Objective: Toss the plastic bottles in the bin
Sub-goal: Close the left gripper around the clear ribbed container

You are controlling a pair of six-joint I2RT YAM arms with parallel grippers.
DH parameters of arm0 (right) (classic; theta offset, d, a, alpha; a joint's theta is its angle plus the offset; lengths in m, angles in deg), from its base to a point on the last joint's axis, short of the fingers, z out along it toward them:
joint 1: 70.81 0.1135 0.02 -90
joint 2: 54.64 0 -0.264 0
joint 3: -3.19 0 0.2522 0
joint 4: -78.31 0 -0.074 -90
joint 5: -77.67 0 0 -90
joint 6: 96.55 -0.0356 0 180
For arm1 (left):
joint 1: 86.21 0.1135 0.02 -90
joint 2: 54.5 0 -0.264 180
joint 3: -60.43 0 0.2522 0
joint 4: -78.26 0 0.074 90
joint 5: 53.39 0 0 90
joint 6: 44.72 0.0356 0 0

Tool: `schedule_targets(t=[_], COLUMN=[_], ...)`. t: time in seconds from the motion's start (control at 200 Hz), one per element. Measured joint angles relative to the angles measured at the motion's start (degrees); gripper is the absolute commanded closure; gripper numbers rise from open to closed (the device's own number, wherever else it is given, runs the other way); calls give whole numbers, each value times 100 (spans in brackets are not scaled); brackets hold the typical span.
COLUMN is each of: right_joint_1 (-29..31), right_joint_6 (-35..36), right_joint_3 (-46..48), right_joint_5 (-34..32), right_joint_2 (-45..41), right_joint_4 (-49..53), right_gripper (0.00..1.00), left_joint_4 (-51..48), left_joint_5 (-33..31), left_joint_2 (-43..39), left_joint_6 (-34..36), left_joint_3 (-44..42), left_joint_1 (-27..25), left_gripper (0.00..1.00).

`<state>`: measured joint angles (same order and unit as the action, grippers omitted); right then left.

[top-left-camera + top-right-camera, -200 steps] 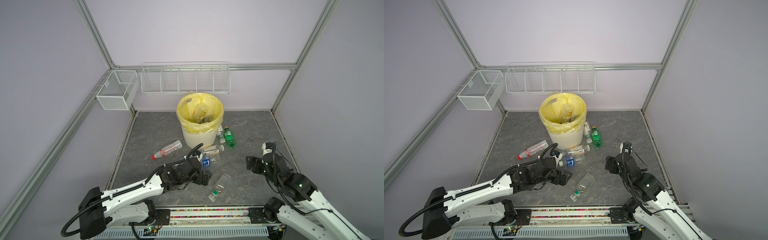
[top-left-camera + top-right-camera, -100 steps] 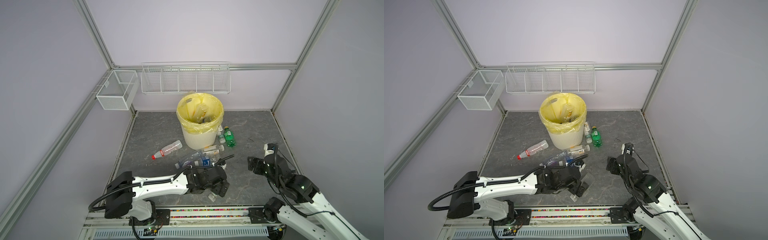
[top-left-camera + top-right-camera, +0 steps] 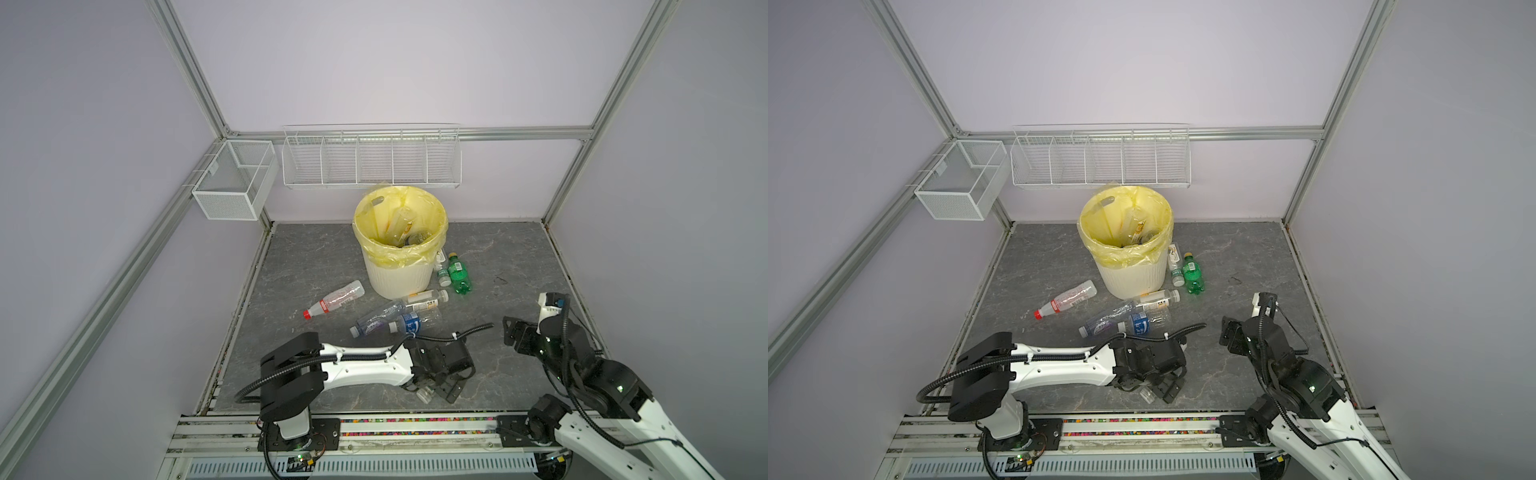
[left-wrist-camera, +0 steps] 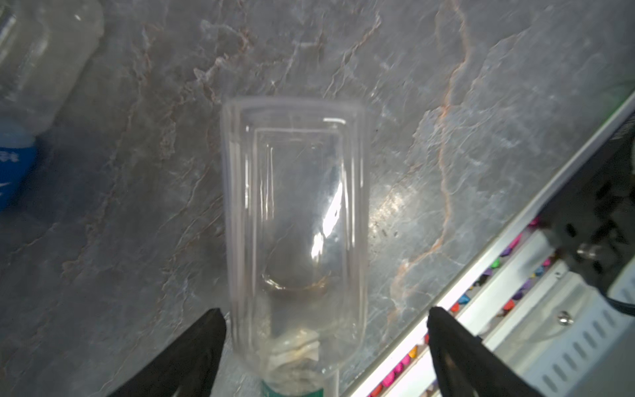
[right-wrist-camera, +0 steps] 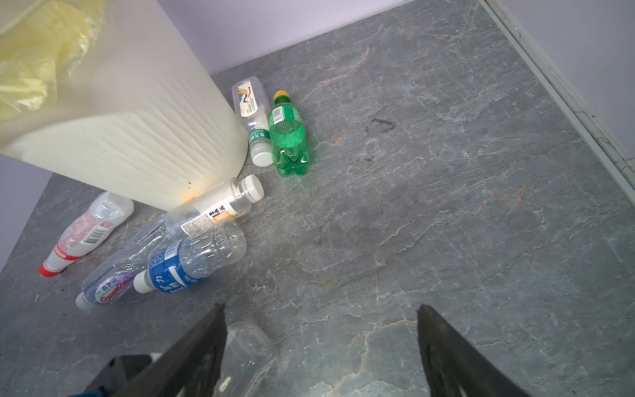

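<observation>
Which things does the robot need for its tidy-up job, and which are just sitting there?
For the job: bin; red-capped bottle; green bottle; small bottle beside it; white-label bottle; blue-label bottle; purple-label bottle; clear bottle at the front.
Just sitting there: long wire basket; small mesh basket.

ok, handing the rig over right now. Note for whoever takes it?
Left gripper: open, straddling a clear bottle lying by the front rail, not gripped.
Right gripper: open, empty.
Done: several bottles in the bin.
To do: seven on the floor: that one; red-capped bottle left of the bin; purple-label bottle, blue-label bottle, white-capped bottle in front; green bottle, green-banded clear bottle at its right.
</observation>
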<state>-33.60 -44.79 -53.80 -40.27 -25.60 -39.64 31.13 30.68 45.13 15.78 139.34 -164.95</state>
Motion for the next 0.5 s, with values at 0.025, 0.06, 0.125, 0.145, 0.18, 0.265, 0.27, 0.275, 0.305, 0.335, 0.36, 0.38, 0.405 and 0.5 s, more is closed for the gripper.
schedule_targets(t=[0.025,0.06,0.125,0.145,0.18,0.265,0.27,0.275,0.305,0.335,0.36,0.38,0.405,0.5], right_joint_1=[0,0,0,0,0,0,0,0,0,0,0,0,0,0], right_joint_6=[-13,-22,-39,-39,-52,-83,-83,-85,-94,-98,-101,-101,-101,-133], right_joint_3=[2,9,26,31,37,39,39,39,39,39,39,39,39,39], right_joint_5=[-11,-31,-61,-63,-79,-98,-98,-98,-103,-103,-103,-103,-103,-103], right_joint_2=[-26,-68,-151,-170,-208,-267,-269,-273,-289,-304,-315,-321,-328,-339], right_joint_4=[24,42,57,61,83,127,127,131,142,149,155,160,170,232], right_gripper=[12,12,12,12,12,12,12,12,12,12,12,12,12,12], left_joint_4=[-17,-35,-50,-57,-87,-103,-103,-103,-103,-101,-101,-98,-98,-103], left_joint_5=[0,-2,-4,-4,-7,-4,-4,-7,-4,-7,-7,-4,-9,-9], left_joint_2=[42,90,136,140,153,192,195,197,212,229,243,254,271,291], left_joint_6=[0,0,0,2,2,-7,-9,-2,-11,-15,-20,2,-11,-57], left_joint_3=[0,0,2,2,26,111,116,122,153,177,197,210,223,227], left_joint_1=[-2,-2,-2,-2,-2,-2,-2,-2,-2,-2,-2,-2,-2,-2], left_gripper=[9,10,12,13,14,18,18,18,21,24,26,28,31,39])
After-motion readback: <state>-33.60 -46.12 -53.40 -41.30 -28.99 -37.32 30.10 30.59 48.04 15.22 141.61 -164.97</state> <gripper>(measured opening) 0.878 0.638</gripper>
